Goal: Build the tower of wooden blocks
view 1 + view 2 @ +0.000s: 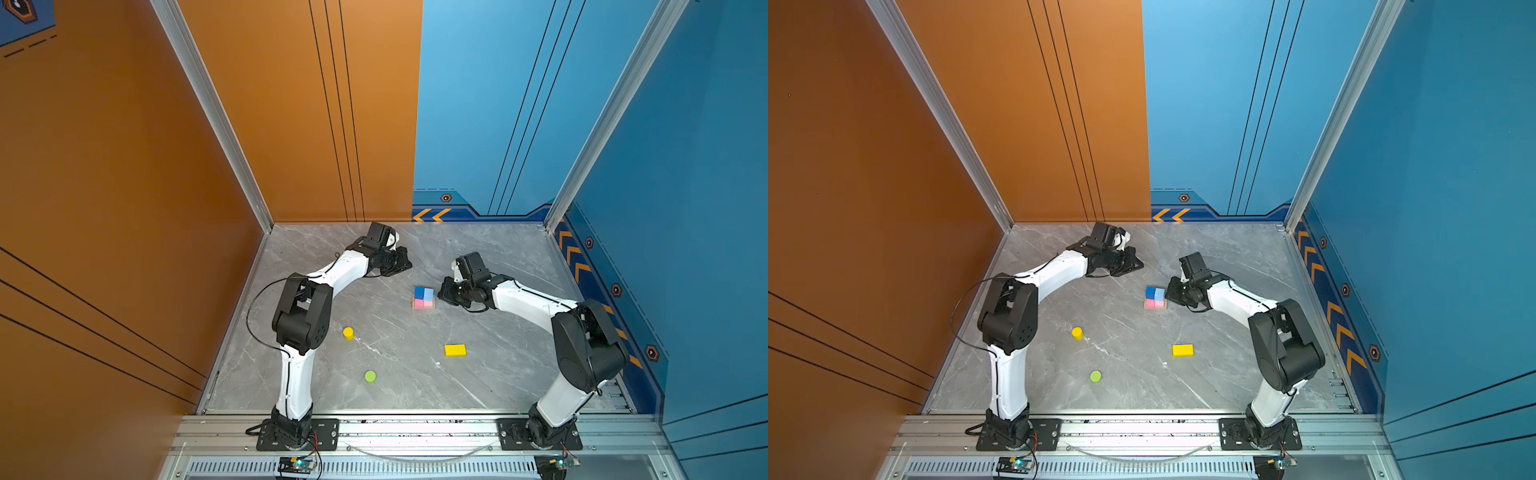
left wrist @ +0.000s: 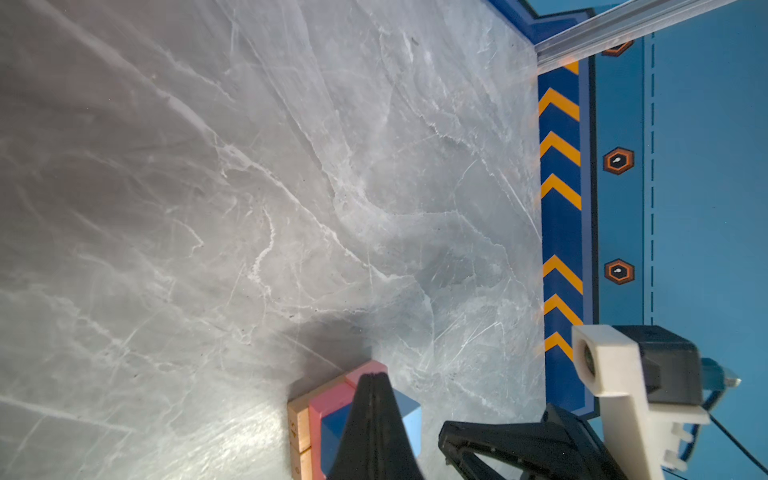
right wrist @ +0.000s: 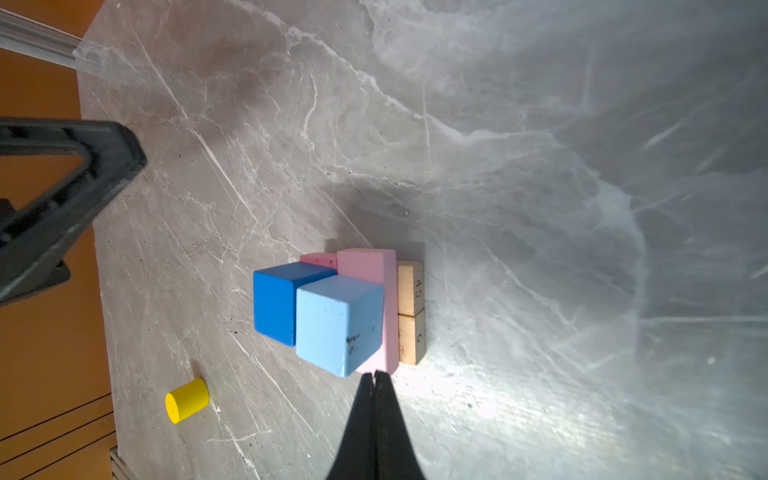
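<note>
The tower point(image 1: 424, 297) point(image 1: 1155, 297) stands mid-table: two tan planks point(image 3: 409, 291) lowest, pink bars point(image 3: 365, 266) across them, then a dark-blue cube point(image 3: 274, 299) and a light-blue cube point(image 3: 336, 324) side by side. My right gripper point(image 1: 442, 295) point(image 3: 375, 374) is shut and empty, its tip just beside the tower's right side. My left gripper point(image 1: 405, 266) point(image 2: 374, 376) is also shut and empty, up-left of the tower and apart from it. Loose on the table lie a yellow brick point(image 1: 455, 350), a yellow cylinder point(image 1: 348, 333) point(image 3: 187, 400) and a lime-green cylinder point(image 1: 370, 376).
The grey marble table point(image 1: 498, 374) is boxed in by an orange wall point(image 1: 124, 208) on the left, a half-orange, half-blue wall point(image 1: 685, 208) behind and a blue wall to the right. An aluminium rail point(image 1: 415, 432) carrying both arm bases runs along the front edge.
</note>
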